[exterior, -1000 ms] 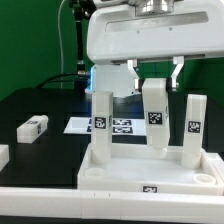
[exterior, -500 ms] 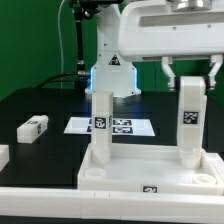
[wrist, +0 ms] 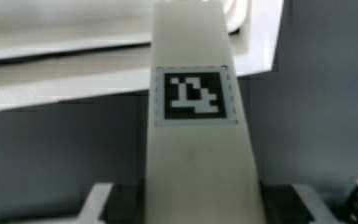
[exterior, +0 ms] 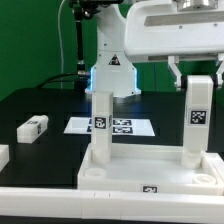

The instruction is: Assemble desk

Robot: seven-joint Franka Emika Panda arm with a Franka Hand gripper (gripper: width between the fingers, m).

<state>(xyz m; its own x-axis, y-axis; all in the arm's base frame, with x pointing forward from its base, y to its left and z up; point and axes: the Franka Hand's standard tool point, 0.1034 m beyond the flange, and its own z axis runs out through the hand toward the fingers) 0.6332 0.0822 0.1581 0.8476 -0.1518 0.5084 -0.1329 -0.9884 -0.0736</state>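
Observation:
The white tabletop (exterior: 150,172) lies rim-up at the front of the exterior view. One square leg (exterior: 100,125) stands upright in its left rear corner. My gripper (exterior: 197,75) is shut on the top of another tagged leg (exterior: 200,115) and holds it upright over the tabletop's right side. A standing leg behind it is mostly covered. In the wrist view the held leg (wrist: 194,110) runs up the middle between my gripper's (wrist: 197,205) two fingers (wrist: 114,205), and a piece of the tabletop's rim (wrist: 69,60) shows beyond it.
A loose white leg (exterior: 33,126) lies on the black table at the exterior view's left, with another white part (exterior: 3,155) at the left edge. The marker board (exterior: 120,126) lies behind the tabletop. The robot base (exterior: 112,70) stands at the back.
My gripper has carried the held leg from over the tabletop's middle toward the exterior view's right, where it now covers the right standing leg. The grip has not changed.

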